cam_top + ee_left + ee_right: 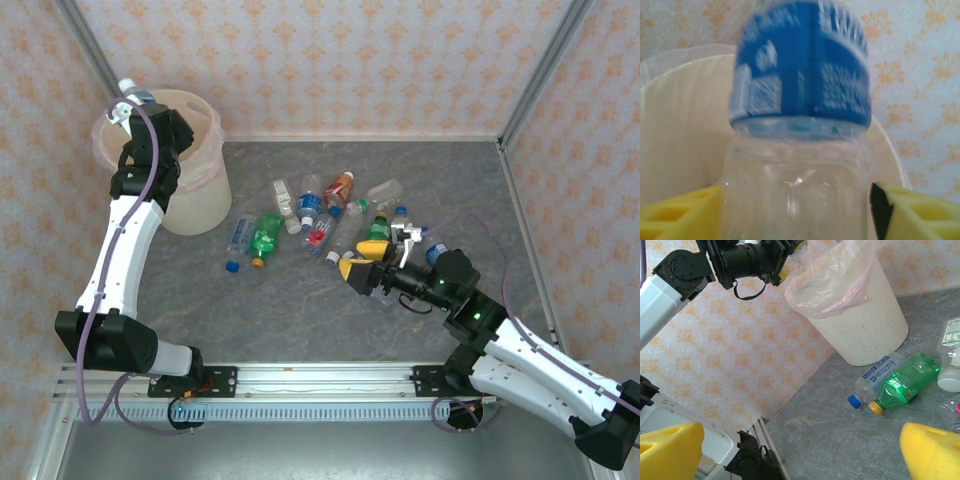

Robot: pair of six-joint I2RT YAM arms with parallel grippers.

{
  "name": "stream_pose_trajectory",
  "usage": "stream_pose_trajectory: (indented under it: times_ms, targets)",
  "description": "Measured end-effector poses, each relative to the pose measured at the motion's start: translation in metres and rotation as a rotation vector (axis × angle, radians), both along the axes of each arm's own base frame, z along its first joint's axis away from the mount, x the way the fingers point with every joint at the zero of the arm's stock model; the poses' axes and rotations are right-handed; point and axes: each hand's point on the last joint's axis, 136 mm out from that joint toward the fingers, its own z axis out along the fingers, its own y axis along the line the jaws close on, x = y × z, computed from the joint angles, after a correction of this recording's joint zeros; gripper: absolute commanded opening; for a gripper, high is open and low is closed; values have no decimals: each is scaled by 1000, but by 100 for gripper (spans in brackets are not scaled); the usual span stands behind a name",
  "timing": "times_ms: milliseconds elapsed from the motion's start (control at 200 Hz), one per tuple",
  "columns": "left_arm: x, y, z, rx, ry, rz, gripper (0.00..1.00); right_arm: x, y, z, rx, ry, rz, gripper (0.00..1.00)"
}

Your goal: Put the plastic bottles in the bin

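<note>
Top view: the left claw [128,105] is up at the back-left rim of the bin [205,205], and a blue-wrapped bottle [135,97] sticks out at its tip, above the rim. The bin stands on the grey table [300,310] in the back-left corner, with a pink liner [208,165] over its rim. The other bottles lie in a loose heap [312,208] mid-table, reaching close to the bin on its right; a green bottle [266,235] and a blue-capped clear bottle [240,238] are the ones closest to the bin, and an orange bottle [340,188] lies further back. The right claw [365,262] is raised above the near-right edge of the heap, its yellow fingers spread, nothing between them. Left wrist view: the blue-wrapped bottle is upright and blurred between the two yellow fingers [680,215], with the cream bin rim behind it. The black pad [880,210] on the right finger is at the bottle's edge; cannot tell whether it touches, so cannot tell if the left claw grips the bottle or has let go. Right wrist view: the right claw's fingertips [935,450] sit at the bottom corners, wide apart, holding nothing, bare table between them. Beyond lie the green bottle and the blue-capped one side by side, near the foot of the bin, with the left arm [670,280] high above.
</note>
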Motion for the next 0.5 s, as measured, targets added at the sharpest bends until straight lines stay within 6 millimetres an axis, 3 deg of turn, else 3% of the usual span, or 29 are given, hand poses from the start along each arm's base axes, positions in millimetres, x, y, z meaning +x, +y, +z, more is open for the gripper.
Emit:
stream_pose_trajectory:
  times_ms: [50,315,501]
  targets:
    - [1,-2,1,-11,-6,-8,99,0,0,0,-1,1,0,100]
    - [1,-12,8,-41,-29,-64,99,4,4,-9,-22,21,3,100]
    - [-13,-28,18,-101,-91,-140,99,5,6,-11,-26,26,4,100]
